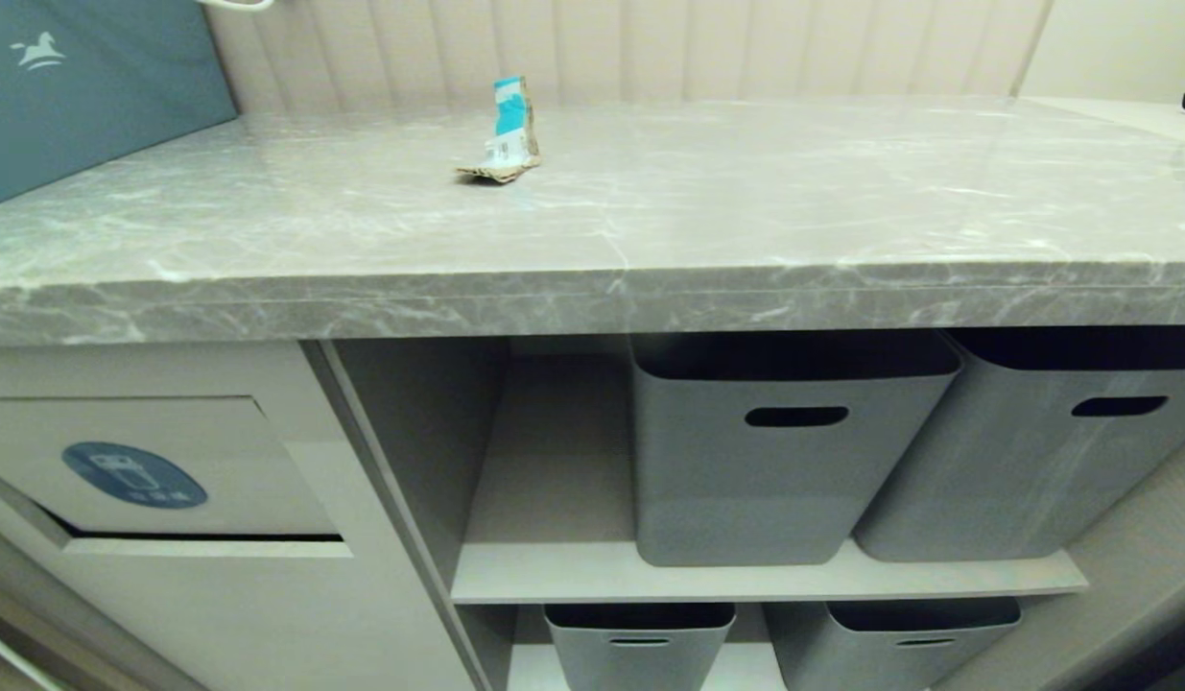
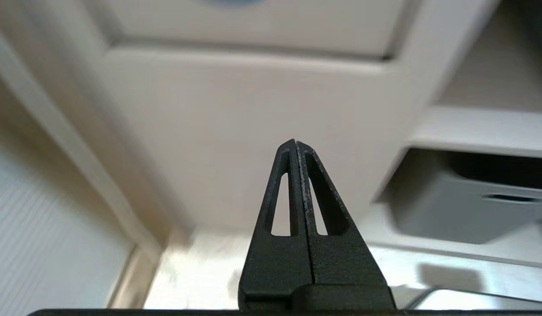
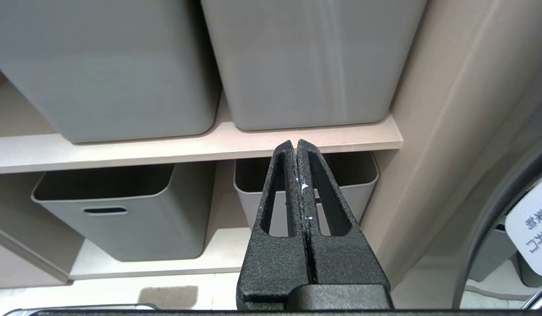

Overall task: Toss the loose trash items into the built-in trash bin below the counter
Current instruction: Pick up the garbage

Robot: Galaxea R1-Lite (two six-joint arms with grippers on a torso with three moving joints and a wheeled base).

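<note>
One teal-and-white carton scrap (image 1: 508, 132) stands folded on the grey marble counter (image 1: 650, 221), towards the back left. Under the counter at the left is the beige trash bin front (image 1: 170, 566); its flap (image 1: 160, 465) with the blue oval sticker (image 1: 134, 474) leaves a dark gap along its lower edge. Neither arm shows in the head view. My left gripper (image 2: 295, 142) is shut and empty, low in front of the beige bin panel (image 2: 235, 131). My right gripper (image 3: 296, 142) is shut and empty, facing the lower shelf baskets.
Grey plastic baskets with slot handles (image 1: 784, 441) (image 1: 1053, 441) sit on the open shelf right of the bin, with two more (image 1: 640, 643) (image 1: 889, 638) on the shelf below. A teal panel (image 1: 83, 86) leans at the counter's back left. A white tag (image 3: 532, 219) hangs beside the right gripper.
</note>
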